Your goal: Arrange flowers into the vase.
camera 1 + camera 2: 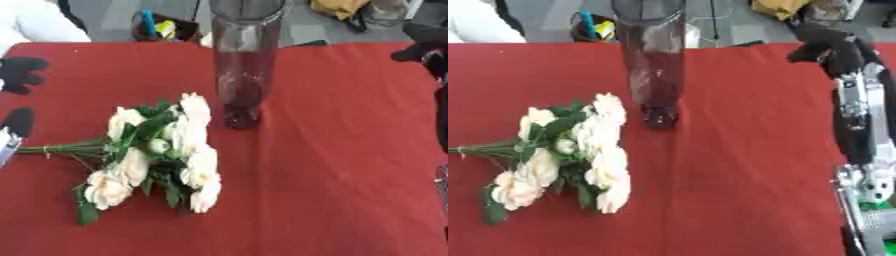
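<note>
Lying flat on the red tablecloth (332, 150), the bunch of flowers (162, 150) has its cream blooms fanned toward the middle and its green stems (61, 147) pointing to nine o'clock. That probably suits a pick-up from the left side, since the stems are the part to grasp and they already reach toward the left hand (19, 74).

That hand shows as dark shapes at the view's left edge, about ten o'clock from the bunch and apart from it. Its fingers are spread wide apart, and it holds nothing that I can see.

A tall clear vase (242, 65) stands upright at about one o'clock from the blooms, near them but not touching. It has nothing in it, so the arranging has not begun. Its mouth runs off the top of the view, which suggests the flowers will have to be lifted high and turned stems-down before they can go in.

The right hand (826, 46) hangs at about two o'clock from the vase, well apart from it, with its fingers drooping in a relaxed curl around nothing. Placed there, it seems ready to steady the vase, which looks narrow and could tip if the stems catch its rim.
</note>
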Controlling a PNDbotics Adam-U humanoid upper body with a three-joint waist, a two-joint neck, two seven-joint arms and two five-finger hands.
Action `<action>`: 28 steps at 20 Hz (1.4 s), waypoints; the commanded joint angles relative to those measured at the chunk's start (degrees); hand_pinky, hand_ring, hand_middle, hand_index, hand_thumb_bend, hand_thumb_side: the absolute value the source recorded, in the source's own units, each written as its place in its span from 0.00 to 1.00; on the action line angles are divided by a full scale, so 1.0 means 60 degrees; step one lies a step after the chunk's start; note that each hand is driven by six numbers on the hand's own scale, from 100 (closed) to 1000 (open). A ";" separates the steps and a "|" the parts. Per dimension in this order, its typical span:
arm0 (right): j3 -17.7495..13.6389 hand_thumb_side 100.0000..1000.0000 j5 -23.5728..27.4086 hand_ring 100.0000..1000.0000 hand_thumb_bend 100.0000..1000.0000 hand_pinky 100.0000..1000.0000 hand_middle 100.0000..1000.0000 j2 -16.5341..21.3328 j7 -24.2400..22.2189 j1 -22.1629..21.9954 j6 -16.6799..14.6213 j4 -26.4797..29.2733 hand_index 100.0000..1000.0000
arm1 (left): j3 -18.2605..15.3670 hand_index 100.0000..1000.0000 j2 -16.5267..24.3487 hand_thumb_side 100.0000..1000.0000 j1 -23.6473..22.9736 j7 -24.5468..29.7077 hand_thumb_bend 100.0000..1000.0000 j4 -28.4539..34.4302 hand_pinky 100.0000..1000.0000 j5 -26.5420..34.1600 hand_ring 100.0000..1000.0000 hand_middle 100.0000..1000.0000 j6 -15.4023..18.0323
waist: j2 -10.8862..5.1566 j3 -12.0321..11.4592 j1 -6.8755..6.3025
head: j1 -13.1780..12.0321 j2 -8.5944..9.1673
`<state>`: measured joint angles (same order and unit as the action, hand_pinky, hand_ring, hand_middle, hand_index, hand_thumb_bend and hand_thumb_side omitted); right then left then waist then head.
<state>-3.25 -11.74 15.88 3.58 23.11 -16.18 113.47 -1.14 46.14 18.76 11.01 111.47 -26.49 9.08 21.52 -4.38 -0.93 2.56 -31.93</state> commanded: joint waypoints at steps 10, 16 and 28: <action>0.0075 1.00 0.0172 0.82 0.00 0.64 0.46 0.0156 -0.0113 0.0053 -0.0005 0.0188 0.71 | 0.0245 1.00 0.1509 0.86 0.0602 0.0830 0.30 -0.1313 0.72 -0.1656 0.85 0.89 0.0039 | -0.0200 0.0106 -0.0036 | -0.0064 0.0282; 0.0099 1.00 0.0210 0.83 0.00 0.64 0.46 0.0164 -0.0157 0.0048 0.0006 0.0188 0.71 | 0.0582 1.00 0.1442 0.89 0.0972 0.1085 0.48 -0.2143 0.75 -0.2547 0.88 0.93 0.0585 | -0.0142 0.0162 -0.0005 | -0.0121 0.0406; 0.0137 1.00 0.0288 0.83 0.00 0.64 0.45 0.0135 -0.0202 0.0060 0.0009 0.0188 0.71 | 0.1282 1.00 0.1154 0.80 0.1689 0.1625 0.52 -0.3639 0.74 -0.3426 0.87 0.92 0.1505 | -0.0038 0.0263 0.0028 | -0.0220 0.0541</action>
<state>-2.42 -10.44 15.88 2.53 23.10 -16.08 113.47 6.43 51.79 28.08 20.51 90.06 -46.68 17.57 22.28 -2.78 -0.61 1.48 -29.20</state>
